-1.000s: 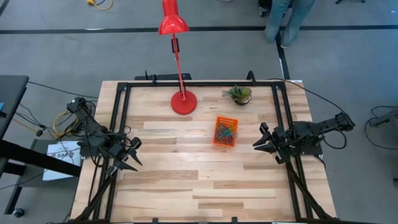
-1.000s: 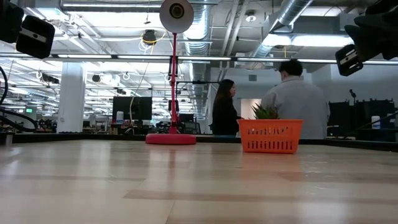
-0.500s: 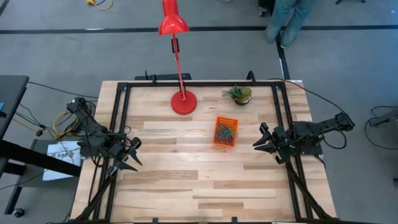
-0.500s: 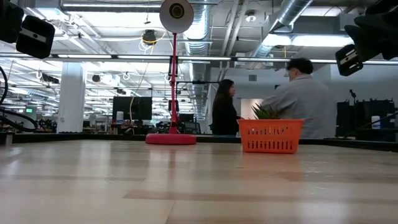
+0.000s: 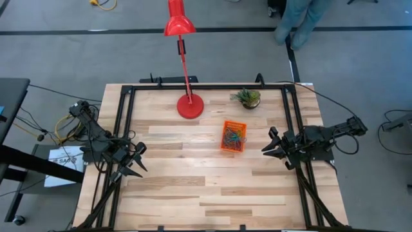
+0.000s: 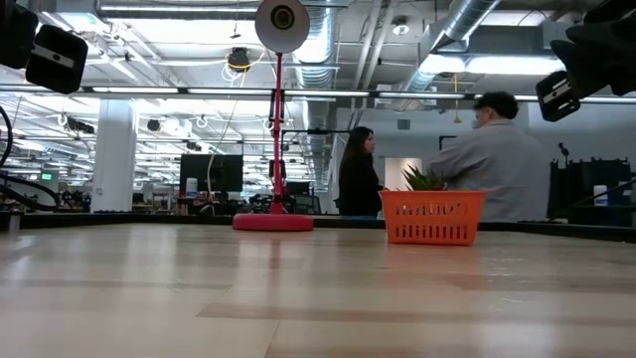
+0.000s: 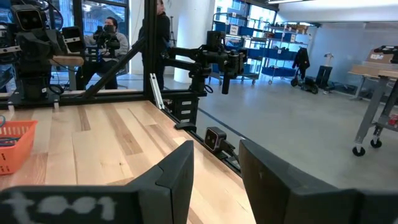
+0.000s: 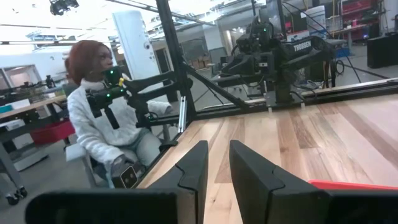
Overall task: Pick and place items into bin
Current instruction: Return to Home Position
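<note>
Left gripper (image 5: 136, 161) hangs at the worktop's (image 5: 193, 183) left edge, fingers spread, empty. The bin (image 5: 234, 122), bands (image 5: 233, 136) inside, sits right of centre, near the right gripper (image 5: 269, 142), whose parted, empty fingers point toward it.

Only change I see: the person in grey (image 6: 492, 171) behind the orange bin (image 6: 433, 218) has drifted right and turned a bit. Nothing else moved.

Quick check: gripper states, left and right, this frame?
Left gripper: open, holding nothing.
Right gripper: open, holding nothing.
</note>
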